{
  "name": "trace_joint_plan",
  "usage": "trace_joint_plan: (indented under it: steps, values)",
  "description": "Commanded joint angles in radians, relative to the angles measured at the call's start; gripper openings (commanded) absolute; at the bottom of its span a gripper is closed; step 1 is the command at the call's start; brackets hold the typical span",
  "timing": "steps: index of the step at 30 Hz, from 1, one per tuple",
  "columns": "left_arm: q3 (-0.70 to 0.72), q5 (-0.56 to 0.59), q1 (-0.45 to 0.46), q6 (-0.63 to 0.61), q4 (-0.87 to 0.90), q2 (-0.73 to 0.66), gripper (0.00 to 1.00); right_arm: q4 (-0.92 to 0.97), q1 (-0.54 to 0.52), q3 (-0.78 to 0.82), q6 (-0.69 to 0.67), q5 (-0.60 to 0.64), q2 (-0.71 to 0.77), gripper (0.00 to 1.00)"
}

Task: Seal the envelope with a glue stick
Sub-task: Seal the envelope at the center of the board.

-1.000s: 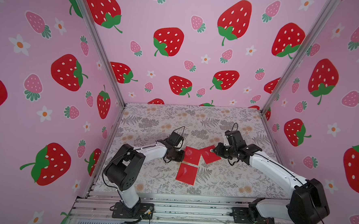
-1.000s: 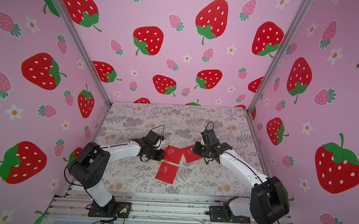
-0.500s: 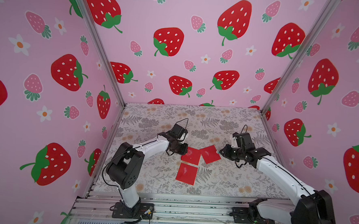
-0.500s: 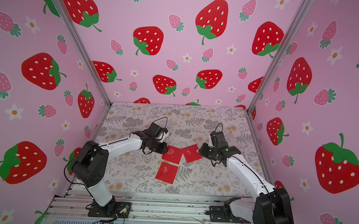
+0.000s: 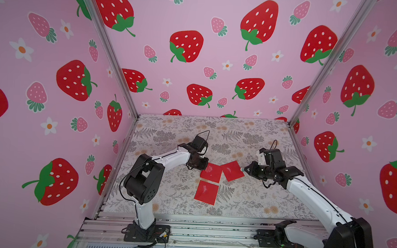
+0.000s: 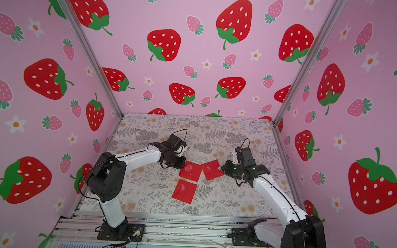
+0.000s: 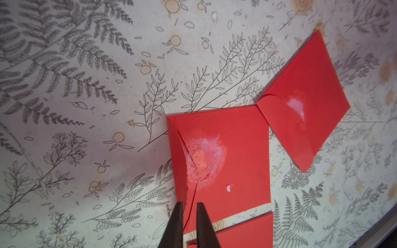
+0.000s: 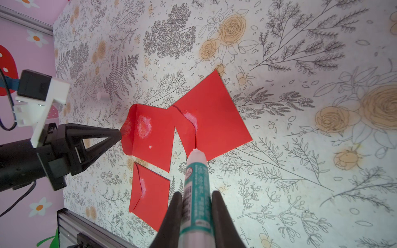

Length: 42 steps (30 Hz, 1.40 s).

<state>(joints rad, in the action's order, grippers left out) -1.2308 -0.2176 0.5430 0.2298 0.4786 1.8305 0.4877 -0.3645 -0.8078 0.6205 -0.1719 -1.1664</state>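
Three red envelopes lie on the floral table, each smeared with white glue. My left gripper [image 5: 204, 168] [image 7: 190, 207] is shut on the flap edge of the middle envelope [image 5: 211, 173] [image 7: 236, 161] [image 8: 159, 139]; in the right wrist view the flap curls up at the left gripper [image 8: 119, 134] tip. My right gripper [image 5: 246, 170] [image 8: 196, 199] is shut on the glue stick [image 8: 196, 182], a white tube with a teal label. Its bare white tip points at the near edge of the right envelope [image 5: 232, 170] [image 8: 214, 120], just off it.
The third envelope [image 5: 206, 192] [image 8: 152, 199] lies closed nearer the front rail [image 5: 211, 225]. Pink strawberry walls enclose the table on three sides. Both arms reach in from the front, meeting around the envelopes in both top views.
My left gripper rose, then came down at the middle envelope's left edge and closed on its flap. My right arm drew back to the right with the glue stick, off the envelopes.
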Motion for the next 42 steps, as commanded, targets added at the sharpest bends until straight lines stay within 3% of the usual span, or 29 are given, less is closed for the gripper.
trace_joint_plan:
  steps: [1,5,15,18,19,23,42]
  values:
    - [-0.048,0.001,-0.003,-0.005,0.031,0.012,0.07,0.014,0.009,0.006,-0.022,-0.021,0.023,0.0]
    - [-0.065,-0.003,0.001,-0.006,0.036,0.018,0.0,0.018,0.012,0.016,-0.03,-0.026,0.016,0.0]
    - [-0.107,0.007,0.029,-0.005,0.052,0.059,0.0,0.027,0.015,0.021,-0.028,-0.041,0.02,0.0]
    - [-0.092,0.045,0.032,-0.006,0.048,0.02,0.05,0.027,0.015,0.028,-0.028,-0.041,0.026,0.0]
    - [-0.09,0.061,0.032,-0.006,0.05,0.009,0.11,0.029,0.015,0.029,-0.03,-0.041,0.024,0.0]
    - [-0.085,0.119,0.029,-0.016,0.067,-0.013,0.16,0.027,0.015,0.024,-0.031,-0.047,0.011,0.0]
    - [-0.079,0.087,0.028,-0.02,0.062,0.056,0.15,0.046,0.016,0.013,-0.024,-0.041,0.008,0.0]
